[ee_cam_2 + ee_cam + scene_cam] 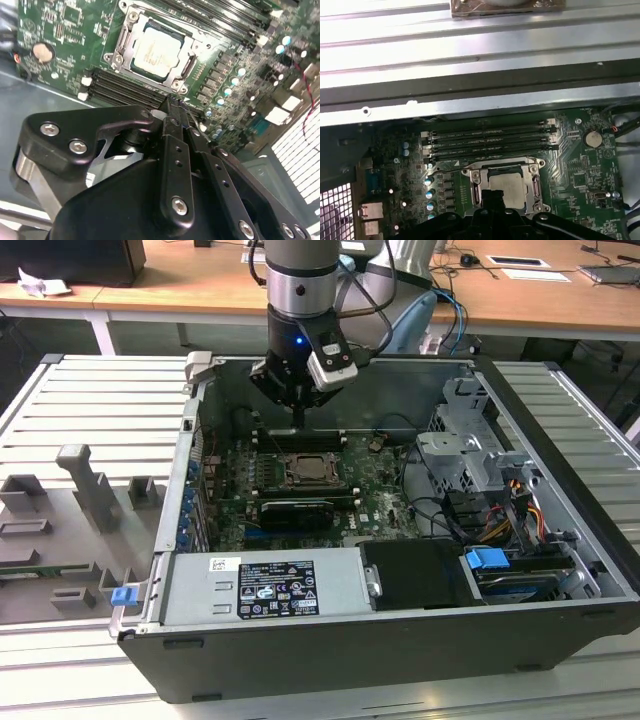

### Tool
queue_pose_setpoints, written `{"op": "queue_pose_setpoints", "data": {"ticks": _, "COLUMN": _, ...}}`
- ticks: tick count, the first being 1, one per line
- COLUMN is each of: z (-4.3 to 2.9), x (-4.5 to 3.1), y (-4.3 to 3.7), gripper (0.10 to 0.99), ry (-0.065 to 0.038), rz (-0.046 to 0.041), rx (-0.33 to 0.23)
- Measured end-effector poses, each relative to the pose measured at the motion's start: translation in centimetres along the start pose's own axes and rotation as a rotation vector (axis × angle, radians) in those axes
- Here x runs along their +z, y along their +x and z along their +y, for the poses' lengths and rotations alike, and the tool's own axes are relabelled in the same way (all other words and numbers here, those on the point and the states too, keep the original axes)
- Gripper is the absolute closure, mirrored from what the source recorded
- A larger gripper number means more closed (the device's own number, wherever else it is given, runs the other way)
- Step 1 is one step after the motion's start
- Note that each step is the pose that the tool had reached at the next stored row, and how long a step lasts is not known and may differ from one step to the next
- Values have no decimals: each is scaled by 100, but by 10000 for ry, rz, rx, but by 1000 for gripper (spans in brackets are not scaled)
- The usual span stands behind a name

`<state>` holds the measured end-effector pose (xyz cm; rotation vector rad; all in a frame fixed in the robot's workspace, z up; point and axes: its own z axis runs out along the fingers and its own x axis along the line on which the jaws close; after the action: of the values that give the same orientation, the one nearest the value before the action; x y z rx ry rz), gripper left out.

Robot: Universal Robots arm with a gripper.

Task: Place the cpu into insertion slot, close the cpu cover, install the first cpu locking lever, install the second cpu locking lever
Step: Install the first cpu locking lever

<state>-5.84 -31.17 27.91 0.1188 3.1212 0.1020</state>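
Observation:
The cpu [156,51] sits flat in the socket on the green motherboard, its pale metal top showing through the window of the cpu cover [121,41]. The cover lies down over it. In the exterior view the cpu [307,471] is mid-board inside the open computer case. My gripper [298,423] hangs above the board just beyond the socket, over the memory slots, touching nothing. Its fingers are shut together with nothing between them, and the gripper [172,103] points towards the socket's edge. The first wrist view has the cpu [515,186] partly behind the dark gripper [492,197].
Case walls [190,470] ring the board. A drive cage [465,455] with cable bundles stands at the exterior view's right, and a power supply [265,585] sits at the front. Memory slots [490,140] run beside the socket. Grey fixtures [90,490] stand on the ribbed table.

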Motion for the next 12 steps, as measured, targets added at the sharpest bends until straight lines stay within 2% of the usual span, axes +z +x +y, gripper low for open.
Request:
{"op": "queue_pose_setpoints", "data": {"ticks": 4, "z": -2, "x": 17, "y": 9, "gripper": 980, "ry": -7, "rz": 50, "rx": -750}}
{"op": "queue_pose_setpoints", "data": {"ticks": 12, "z": -8, "x": 19, "y": 57, "gripper": 980, "ry": -16, "rz": 84, "rx": -1271}}
